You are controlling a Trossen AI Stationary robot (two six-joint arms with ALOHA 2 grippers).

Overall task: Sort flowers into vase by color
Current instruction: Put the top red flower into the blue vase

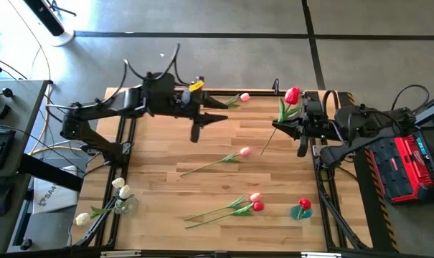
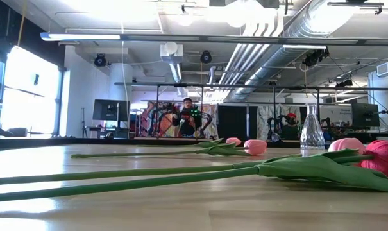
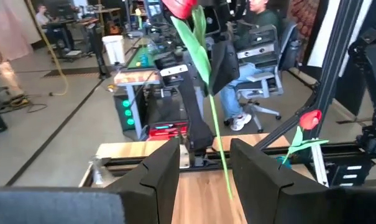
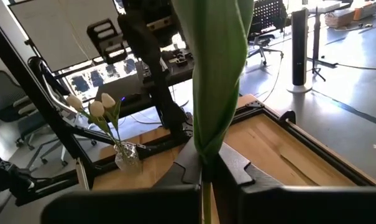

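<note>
Right gripper [image 1: 287,127] is up near the right edge of the table, pinched shut on the stem of a red tulip [image 1: 292,95] that leans out over the boards. Left gripper [image 1: 215,118] hangs over the back middle, fingers apart, nothing in them. These stems look light and whippy to me, so I'd grab mid-stem below the leaves, since the head would just flop around.

Person [image 3: 250,37] seated on office chair [image 3: 271,68] — red case [image 1: 405,161] beside table.
</note>
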